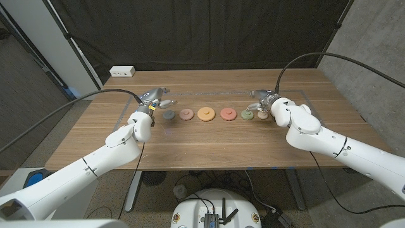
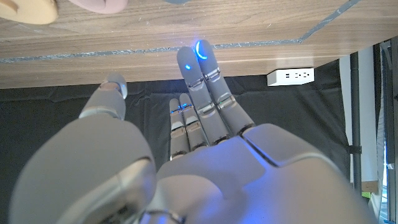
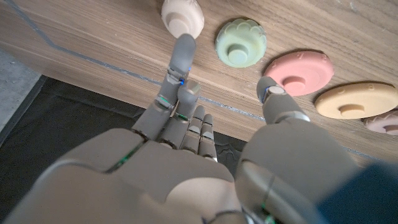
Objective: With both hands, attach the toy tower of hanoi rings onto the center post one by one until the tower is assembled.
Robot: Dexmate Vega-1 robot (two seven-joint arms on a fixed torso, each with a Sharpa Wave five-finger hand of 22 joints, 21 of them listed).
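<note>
Hands: While the right hand (image 1: 269, 101) is hovering at the 3 o'clock end of the row, its fingers (image 3: 180, 68) are spreading loosely apart and gripping nothing; in the right wrist view one fingertip is reaching just beside the cream ring (image 3: 182, 17), and whether it is touching it cannot be told.
Left hand: the left hand (image 1: 152, 100) is waiting at the 9 o'clock end of the row, fingers (image 2: 205, 81) extended and apart, holding nothing; it is sitting just at 10 o'clock from the grey ring (image 1: 168, 115), apart from it.
Count: six rings are lying in one row across the middle of the table (image 1: 215, 142); two hands are over it.
Rings, from 9 o'clock to 3 o'clock: the grey ring, a dusty pink ring (image 1: 186, 114), an orange ring (image 1: 206, 114), a coral ring (image 1: 228, 113), a green ring (image 1: 247, 114), and the cream ring at the end, partly hidden by the right hand in the head view.
Ring layout: all are lying flat, each with a raised hub, near one another without overlapping; the orange ring is looking the widest and the cream ring the narrowest.
Post: none of the rings is showing stacked on another, and which piece is serving as the center post cannot be told.
Surroundings: a white power strip (image 1: 122, 71) is lying at the 11 o'clock corner of the table, and a pale line (image 1: 209, 94) is running across the wood beyond the row.
Writing: no lettering is legible on the rings or the power strip.
</note>
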